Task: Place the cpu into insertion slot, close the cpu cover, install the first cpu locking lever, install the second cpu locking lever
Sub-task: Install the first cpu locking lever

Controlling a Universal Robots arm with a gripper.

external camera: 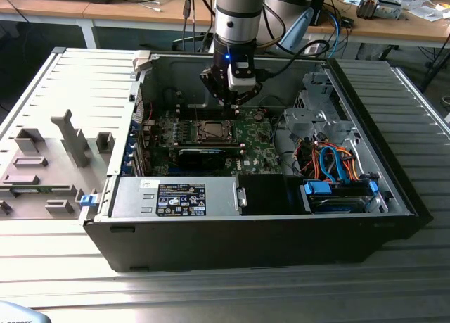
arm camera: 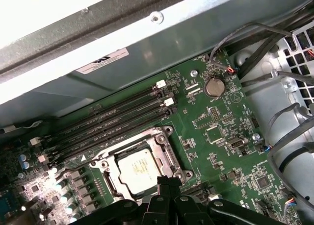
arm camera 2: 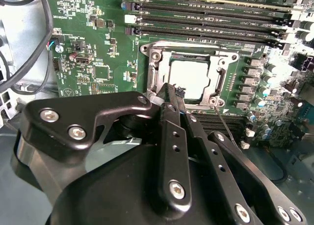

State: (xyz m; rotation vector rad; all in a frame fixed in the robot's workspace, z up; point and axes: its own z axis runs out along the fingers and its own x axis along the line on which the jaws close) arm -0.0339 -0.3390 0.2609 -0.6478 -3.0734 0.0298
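Case: open PC case (external camera: 246, 245) lay on its side, so the motherboard (external camera: 256, 136) faced up for top-down reach.
Gripper: gripper (arm camera 2: 169, 93) hung just over the slot's edge, fingers narrow, pressed together, holding nothing; prob. posed to push, not grasp.
Slot: insertion slot (external camera: 210, 131) sat mid-board, beside memory slots (arm camera 2: 206, 19).
Cover: cpu cover (arm camera 2: 216, 80) lay flat on slot, framing chip.
CPU: cpu (arm camera 2: 189, 78) seated in slot, top showing thru cover window.
Lever: thin wire lever (arm camera 2: 223, 129) by slot's side; latched or not, can't tell.
Writing: white sticker (arm camera: 103, 61) on case wall, PSU label (external camera: 181, 198); print not read.
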